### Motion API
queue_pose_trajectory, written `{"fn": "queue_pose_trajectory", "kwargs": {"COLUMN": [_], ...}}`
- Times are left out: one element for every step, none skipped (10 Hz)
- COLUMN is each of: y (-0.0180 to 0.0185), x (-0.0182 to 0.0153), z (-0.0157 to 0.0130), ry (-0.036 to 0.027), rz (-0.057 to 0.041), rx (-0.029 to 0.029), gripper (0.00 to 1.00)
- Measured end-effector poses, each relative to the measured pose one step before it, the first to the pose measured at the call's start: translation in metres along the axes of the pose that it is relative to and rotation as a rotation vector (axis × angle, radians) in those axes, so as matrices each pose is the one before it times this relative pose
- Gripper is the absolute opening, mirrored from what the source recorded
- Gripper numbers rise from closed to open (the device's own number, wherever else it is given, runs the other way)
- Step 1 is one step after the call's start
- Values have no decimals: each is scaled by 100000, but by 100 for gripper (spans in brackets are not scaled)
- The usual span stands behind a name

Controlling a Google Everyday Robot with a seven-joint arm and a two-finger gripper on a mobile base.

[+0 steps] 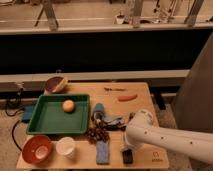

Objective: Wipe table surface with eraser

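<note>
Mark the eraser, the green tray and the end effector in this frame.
eraser point(128, 158), camera view, middle of the dark block.
green tray point(50, 120), camera view, bare floor of the tray.
end effector point(128, 148), camera view, its tip, directly above the eraser.

Gripper point(127, 149) at eraser point(128, 158), table surface point(145, 107) front edge, beside blue strip point(102, 151)
</note>
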Motion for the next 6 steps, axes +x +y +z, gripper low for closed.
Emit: {"fn": "queue_pose_trajectory", "kwargs": {"y": [1390, 1802, 1761, 1432, 1762, 945], "x": [-834, -750, -291, 10, 260, 423], "z": [20, -107, -3, 37, 316, 412], "ry": [73, 185, 47, 349, 465, 75], "rz": [-33, 830, 2155, 1765, 2719, 2287], "rx": [-693, -607, -760, -993, -1507, -575], "gripper": [0, 0, 0, 0, 0, 0]}}
